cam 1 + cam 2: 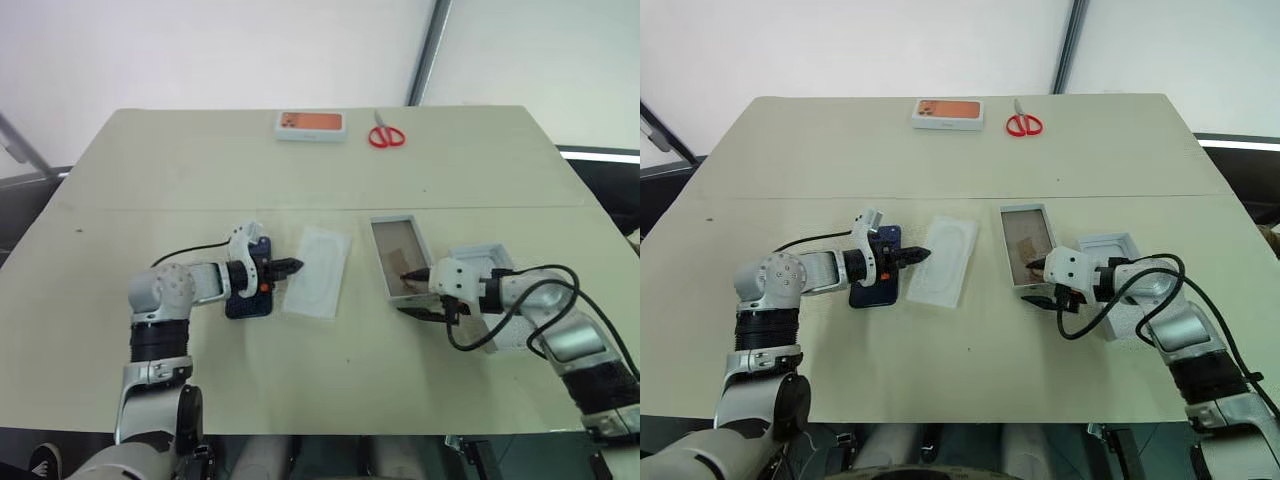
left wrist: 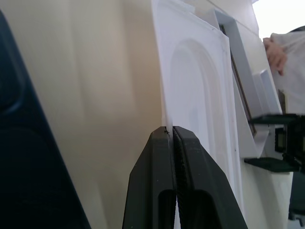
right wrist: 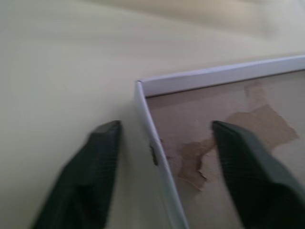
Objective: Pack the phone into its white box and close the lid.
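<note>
left fingers (image 2: pixel 174 143) pressed together, right fingers (image 3: pixel 105 143) straddling white box (image 3: pixel 157 157) wall

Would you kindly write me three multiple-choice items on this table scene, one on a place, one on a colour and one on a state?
1. Where do the scissors lie?
A. at the far edge of the table, beside the orange-faced box
B. inside the white box
C. on the phone

2. What colour is the floor of the white box?
A. blue
B. brownish
C. green

3. How does the right gripper stand at the white box?
A. shut, well away from it
B. open, one finger outside a wall and one over the floor
C. holding the scissors

Answers:
1 A: the red handles sit right of the orange-faced box at the far edge.
2 B: the right wrist view shows a brown, scuffed floor.
3 B: the thin white wall runs between the two spread fingers.
</note>
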Controlling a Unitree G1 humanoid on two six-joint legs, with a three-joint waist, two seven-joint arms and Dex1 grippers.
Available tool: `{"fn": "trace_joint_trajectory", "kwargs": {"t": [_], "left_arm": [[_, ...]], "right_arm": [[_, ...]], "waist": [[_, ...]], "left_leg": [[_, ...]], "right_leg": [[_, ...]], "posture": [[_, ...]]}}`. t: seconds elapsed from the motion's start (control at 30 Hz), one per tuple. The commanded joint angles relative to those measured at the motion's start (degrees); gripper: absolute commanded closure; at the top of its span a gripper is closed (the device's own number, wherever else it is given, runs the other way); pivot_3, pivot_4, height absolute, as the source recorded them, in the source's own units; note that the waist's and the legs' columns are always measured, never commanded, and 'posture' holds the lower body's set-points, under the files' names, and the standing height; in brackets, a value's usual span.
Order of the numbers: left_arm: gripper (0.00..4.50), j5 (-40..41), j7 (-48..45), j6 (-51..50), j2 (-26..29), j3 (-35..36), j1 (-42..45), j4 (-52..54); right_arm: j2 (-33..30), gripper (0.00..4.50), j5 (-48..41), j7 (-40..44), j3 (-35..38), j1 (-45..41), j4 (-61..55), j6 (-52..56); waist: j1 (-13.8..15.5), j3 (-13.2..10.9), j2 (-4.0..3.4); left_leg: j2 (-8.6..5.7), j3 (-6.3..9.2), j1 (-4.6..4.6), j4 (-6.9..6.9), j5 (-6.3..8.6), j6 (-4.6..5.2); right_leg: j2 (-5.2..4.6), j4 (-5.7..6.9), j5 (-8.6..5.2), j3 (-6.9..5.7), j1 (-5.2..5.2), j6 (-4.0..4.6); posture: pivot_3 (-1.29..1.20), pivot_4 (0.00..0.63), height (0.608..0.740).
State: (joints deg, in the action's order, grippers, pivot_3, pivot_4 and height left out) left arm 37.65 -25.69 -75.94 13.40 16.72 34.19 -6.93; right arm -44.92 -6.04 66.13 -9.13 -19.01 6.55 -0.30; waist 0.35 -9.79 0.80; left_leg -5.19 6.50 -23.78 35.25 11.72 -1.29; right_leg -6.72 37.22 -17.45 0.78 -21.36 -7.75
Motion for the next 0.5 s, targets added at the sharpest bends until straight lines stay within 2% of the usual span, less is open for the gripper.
{"fn": "trace_joint_trajectory", "kwargs": {"t": [0.03, 0.07, 0.1, 0.2, 0.37, 0.5], "left_arm": [[4.5, 2.1, 1.9, 0.1, -0.5, 2.9, 1.5, 2.8], [4.5, 2.6, 2.6, -0.3, -0.9, 4.0, 1.8, 2.7], [4.5, 3.6, 3.8, -0.4, -1.7, 6.1, 2.9, 2.5], [4.5, 5.9, 6.0, -2.0, -3.1, 10.3, 5.1, 1.6], [4.5, 7.8, 8.5, -3.9, -3.7, 12.9, 8.0, 0.5], [4.5, 8.3, 9.3, -4.3, -4.1, 12.7, 7.9, 0.4]], "right_arm": [[-0.1, 3.48, -0.4, 2.5, -0.7, -1.3, 0.5, -0.5], [0.1, 4.08, -0.5, 2.9, -0.8, -1.4, 0.4, -0.4], [0.8, 4.46, -0.8, 2.9, -1.0, -1.5, -0.4, 0.1], [2.0, 4.46, -1.0, 2.6, -1.4, -1.5, -2.2, 1.4], [8.9, 4.46, -2.5, -2.4, -4.2, -0.3, -13.7, 9.3], [11.9, 4.46, -0.7, -5.6, -6.7, 0.7, -17.9, 13.3]], "waist": [[0.0, 0.0, 0.0], [0.0, 0.0, 0.0], [0.0, 0.0, 0.01], [0.0, 0.0, 0.06], [-0.8, 0.0, 0.07], [-1.0, 0.0, 0.07]], "left_leg": [[0.0, 0.01, 0.0, 0.0, 0.0, 0.0], [0.0, 0.01, 0.0, 0.0, 0.0, 0.0], [0.0, 0.01, 0.0, 0.0, 0.0, -0.01], [0.01, 0.04, 0.0, 0.01, -0.01, -0.03], [0.03, 0.04, -0.01, -0.05, -0.12, -0.23], [-0.01, 0.06, -0.02, -0.06, -0.17, -0.31]], "right_leg": [[0.0, 0.0, 0.0, -0.01, 0.01, 0.0], [0.0, 0.0, 0.0, 0.0, 0.0, 0.0], [0.0, 0.0, 0.0, -0.01, 0.0, 0.0], [0.01, 0.01, 0.0, -0.02, 0.0, 0.0], [0.04, 0.02, 0.0, -0.01, -0.05, -0.01], [0.02, 0.03, 0.0, -0.01, -0.06, -0.02]], "posture": [[0.0, 0.15, 0.74], [0.0, 0.15, 0.74], [0.0, 0.15, 0.74], [0.0, 0.15, 0.74], [0.0, 0.15, 0.74], [0.0, 0.15, 0.74]]}}
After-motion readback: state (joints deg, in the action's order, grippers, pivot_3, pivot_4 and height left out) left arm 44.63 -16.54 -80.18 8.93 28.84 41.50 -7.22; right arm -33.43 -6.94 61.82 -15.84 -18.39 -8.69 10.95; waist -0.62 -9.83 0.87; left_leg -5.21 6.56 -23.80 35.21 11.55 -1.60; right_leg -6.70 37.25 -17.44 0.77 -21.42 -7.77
